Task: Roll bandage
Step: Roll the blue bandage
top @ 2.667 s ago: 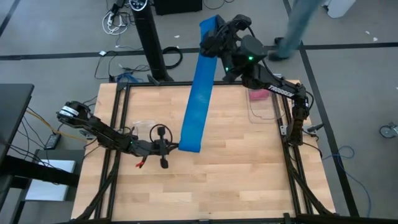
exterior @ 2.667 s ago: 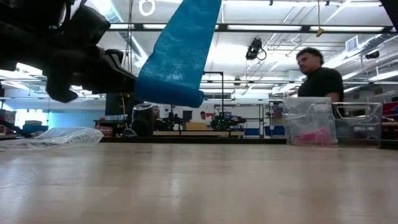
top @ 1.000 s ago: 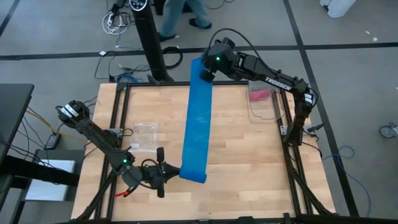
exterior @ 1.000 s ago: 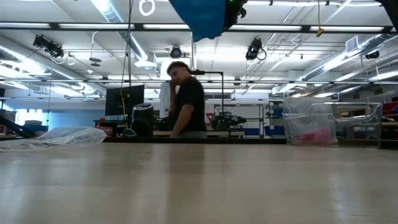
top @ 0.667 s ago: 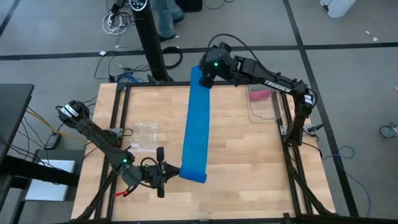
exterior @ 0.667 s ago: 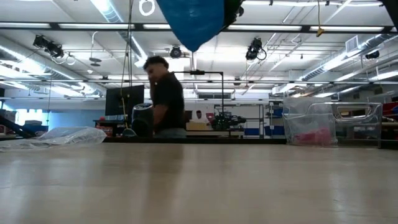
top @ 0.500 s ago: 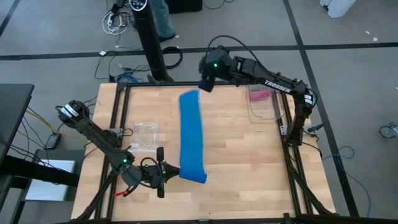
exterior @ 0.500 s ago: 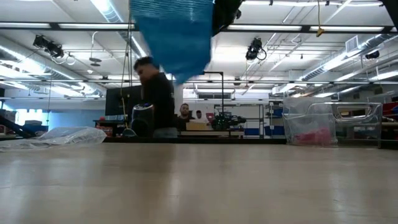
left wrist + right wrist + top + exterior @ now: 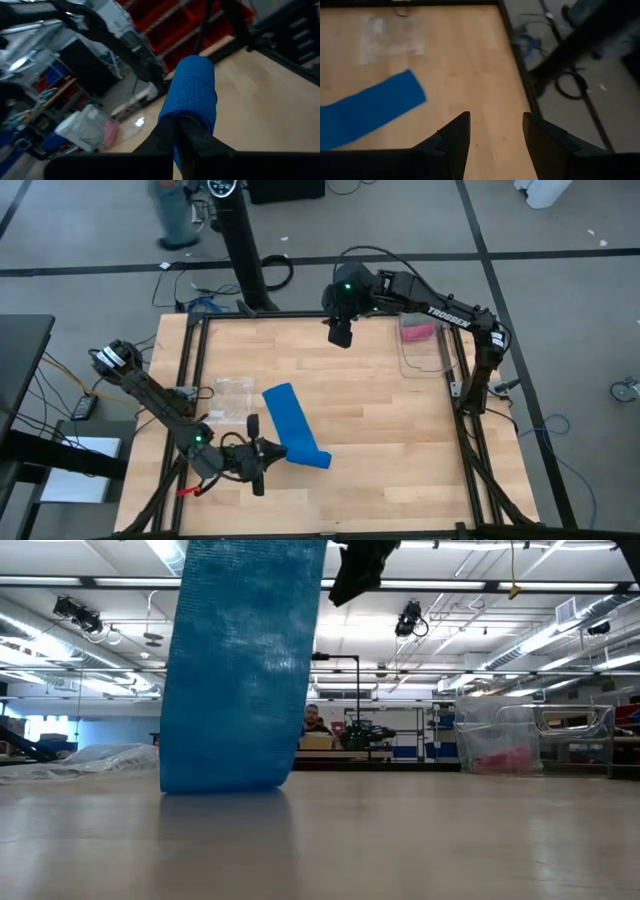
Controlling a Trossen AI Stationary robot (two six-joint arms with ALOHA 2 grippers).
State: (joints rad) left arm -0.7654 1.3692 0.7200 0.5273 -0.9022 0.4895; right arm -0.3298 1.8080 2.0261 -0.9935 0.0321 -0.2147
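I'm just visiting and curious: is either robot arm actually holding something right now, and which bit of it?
The left end effector grips the blue bandage at one end. The right end effector is open and empty.

A clear plastic bag (image 9: 234,395) and a clear bin (image 9: 421,343) sit on the wooden table (image 9: 380,440).

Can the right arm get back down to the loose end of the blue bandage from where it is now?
Probably yes. The right gripper hangs open over the table's far edge, and only bare wood lies between it and the bandage, whose near end the shut left gripper pinches.
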